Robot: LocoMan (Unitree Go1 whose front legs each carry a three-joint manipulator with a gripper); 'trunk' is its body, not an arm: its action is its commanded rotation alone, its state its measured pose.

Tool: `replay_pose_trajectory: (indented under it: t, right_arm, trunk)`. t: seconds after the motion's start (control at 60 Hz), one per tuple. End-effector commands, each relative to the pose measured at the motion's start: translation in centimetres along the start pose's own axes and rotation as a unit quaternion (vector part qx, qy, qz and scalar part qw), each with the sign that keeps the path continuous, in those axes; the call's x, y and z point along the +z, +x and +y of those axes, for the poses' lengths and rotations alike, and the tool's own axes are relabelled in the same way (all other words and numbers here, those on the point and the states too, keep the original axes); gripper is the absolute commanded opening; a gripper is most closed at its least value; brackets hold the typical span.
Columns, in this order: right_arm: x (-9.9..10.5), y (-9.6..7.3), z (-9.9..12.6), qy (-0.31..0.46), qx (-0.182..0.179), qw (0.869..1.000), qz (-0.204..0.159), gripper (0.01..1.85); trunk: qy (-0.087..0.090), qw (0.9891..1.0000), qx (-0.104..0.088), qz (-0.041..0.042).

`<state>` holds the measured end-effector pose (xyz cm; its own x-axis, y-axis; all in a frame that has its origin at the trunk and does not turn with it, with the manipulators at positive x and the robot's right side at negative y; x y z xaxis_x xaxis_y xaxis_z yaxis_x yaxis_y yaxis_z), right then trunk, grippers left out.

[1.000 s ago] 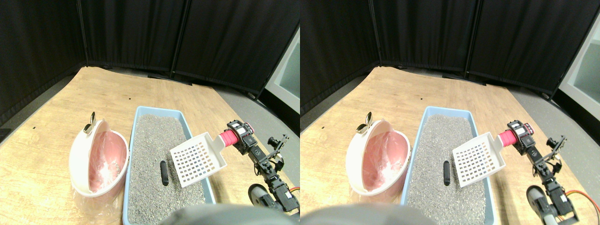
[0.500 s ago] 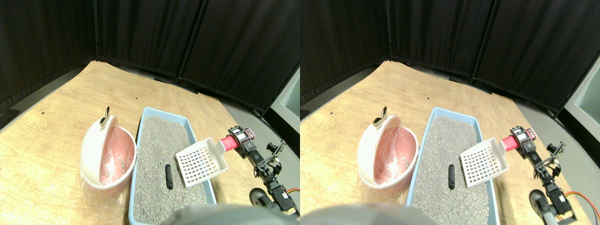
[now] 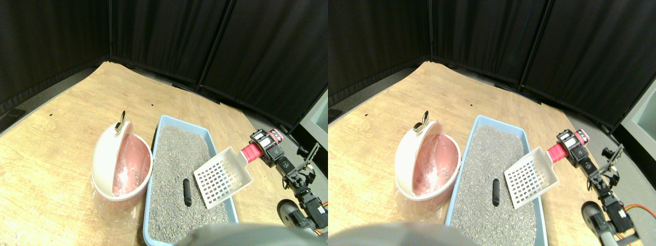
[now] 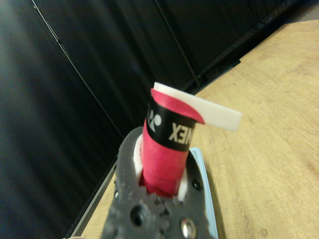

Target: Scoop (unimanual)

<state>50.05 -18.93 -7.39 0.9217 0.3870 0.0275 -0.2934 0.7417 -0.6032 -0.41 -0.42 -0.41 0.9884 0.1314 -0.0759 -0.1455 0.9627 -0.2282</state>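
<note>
Stereo pair view: jaws clamped on scoop (image 3: 223, 176) handle, dark lump (image 3: 187, 192) beside, bin (image 3: 108, 154) left.

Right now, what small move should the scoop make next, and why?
Probably lower the scoop and slide it left under the black piece. It hangs tilted over the litter in the blue tray, empty, right of the piece.

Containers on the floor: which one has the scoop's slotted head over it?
The blue litter tray, filled with grey litter; the white scoop hangs over its right side. The round white bin with the pink liner stands left of it, nothing over it.
</note>
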Motion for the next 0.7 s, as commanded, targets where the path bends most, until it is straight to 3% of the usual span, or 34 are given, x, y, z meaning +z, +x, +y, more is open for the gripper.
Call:
replay_pose_trajectory:
  t: [0.017,0.15,0.417,0.583,0.7]
  right_arm:
    - [1.1,0.2,0.0,-0.005,-0.003,1.0,-0.025,0.06]
    - [1.7,0.6,0.2,-0.031,-0.008,0.999,0.005,0.06]
    - [1.3,1.6,0.1,-0.066,-0.016,0.998,0.0,0.06]
    - [1.2,2.0,0.7,-0.068,-0.005,0.998,0.0,0.07]
    - [1.1,2.1,1.5,-0.069,0.028,0.997,-0.024,0.07]
  trunk:
    - [-0.012,0.9999,0.01,0.0078]
    - [-0.012,0.9998,0.01,0.0082]
    - [-0.014,0.9998,0.012,0.0105]
    - [-0.016,0.9997,0.016,0.0136]
    - [-0.017,0.9996,0.018,0.0167]
